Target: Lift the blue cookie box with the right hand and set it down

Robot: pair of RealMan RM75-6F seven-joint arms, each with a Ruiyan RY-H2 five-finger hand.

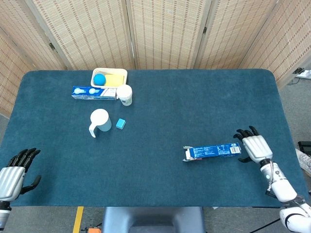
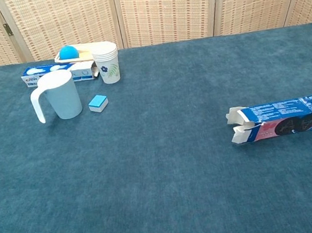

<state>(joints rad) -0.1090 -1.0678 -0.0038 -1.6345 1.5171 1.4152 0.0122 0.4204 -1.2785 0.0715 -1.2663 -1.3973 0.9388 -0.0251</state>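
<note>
Reach step in hand, by judgement: nothing lifted yet. Long blue cardboard cookie box (image 1: 212, 151) flat on the dark blue felt table (image 1: 194, 107), right of centre, near the front edge, with open flaps at the end turned toward the table's middle. Same box (image 2: 286, 118) at the right edge of the chest view. Right hand (image 1: 253, 147) just beside the closed end of the box, fingers (image 1: 243, 133) spread and slightly curled, holding nothing; touching or apart, impossible to tell. Left hand (image 1: 12, 169) low at the front left corner, well apart from everything, fingers spread, empty.

Next move, probably: fingers over the far long side and thumb on the near side, then a firm close around the narrow body before any lift. Light box with one end open, so likely to tilt if gripped only at the tip.
</note>
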